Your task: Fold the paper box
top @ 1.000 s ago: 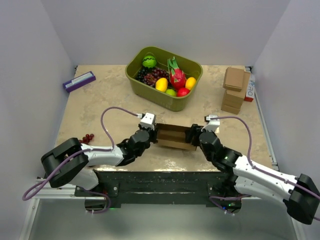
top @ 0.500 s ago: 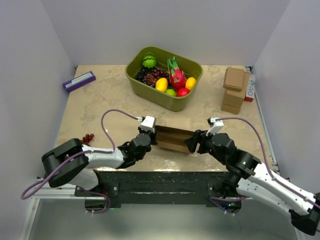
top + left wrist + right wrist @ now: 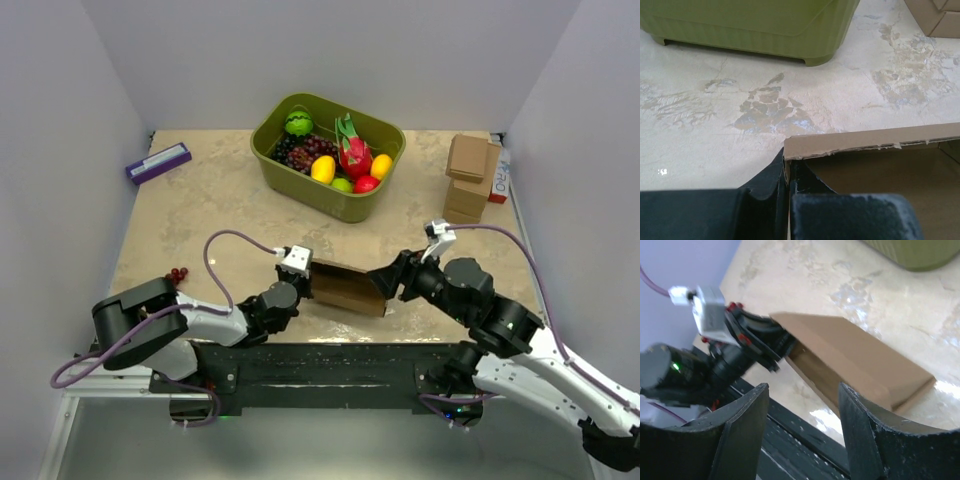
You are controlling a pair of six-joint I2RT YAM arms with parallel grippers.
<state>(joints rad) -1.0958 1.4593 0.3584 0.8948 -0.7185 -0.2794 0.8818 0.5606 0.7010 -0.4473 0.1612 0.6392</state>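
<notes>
Brown, matte cardboard with a ragged cut edge forms the paper box [image 3: 345,288], a shallow rectangular tray. It is held above the mottled beige table [image 3: 200,210] near its front edge, between the two grippers. Left gripper [image 3: 788,172] is clamped on the box's left wall. Right gripper [image 3: 800,400] stands spread at the box's right end, holding nothing; contact there is unclear.
</notes>
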